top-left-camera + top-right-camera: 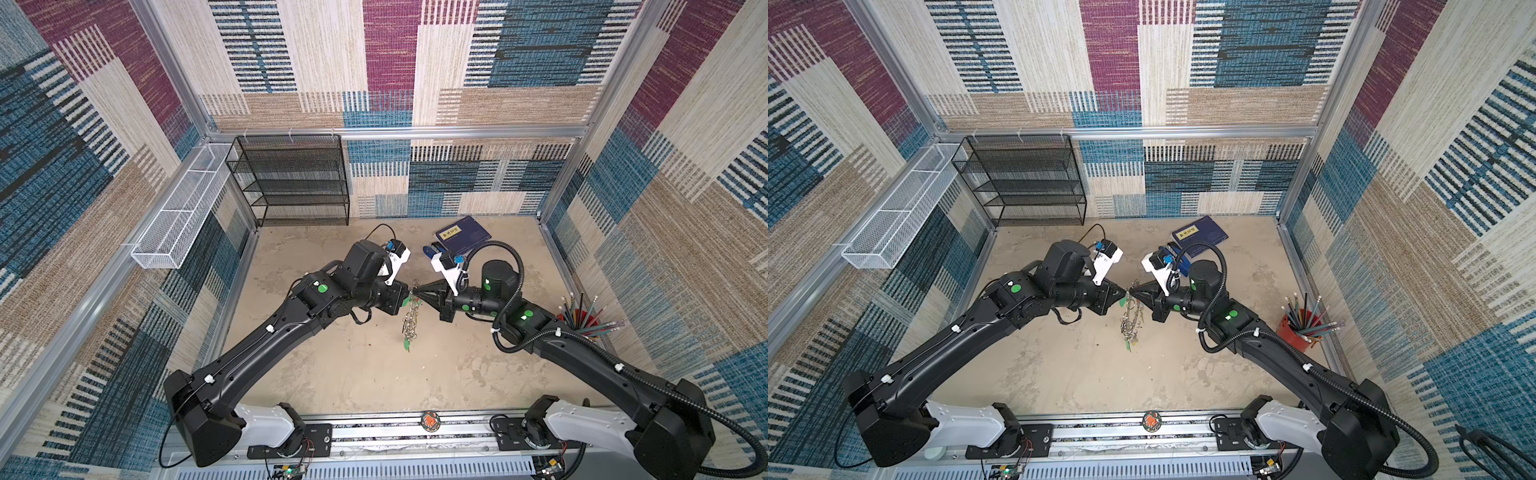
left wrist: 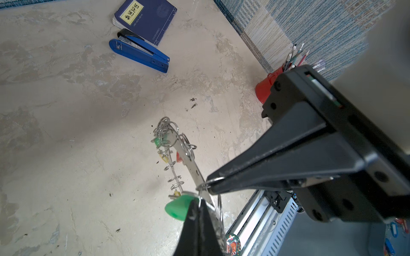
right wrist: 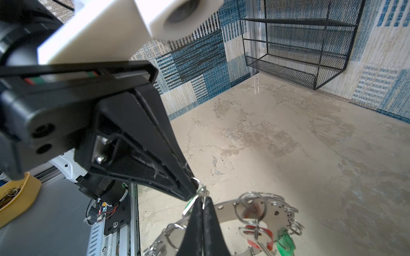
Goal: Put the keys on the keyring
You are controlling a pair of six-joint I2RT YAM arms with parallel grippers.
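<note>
Over the mottled beige surface [image 1: 374, 374], the flat grey metal keyring [image 1: 410, 322], fringed with silver split rings and coloured tags, hangs on edge in mid-air at centre! Left tool [image 2: 199, 208] is pressed together on the green-tagged silver key [image 2: 177, 209]. Right tool [image 3: 203, 202] is pinched tight on one of the keyring's split rings, tips almost meeting.

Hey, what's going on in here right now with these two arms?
Both arms meet over the table, holding the keyring up off the surface. The left pincer is shut on what looks like the green-tagged key. The right pincer is shut on a small split ring beside it. The rest of the keyring dangles below. Whether the key is threaded yet can't be told.
</note>
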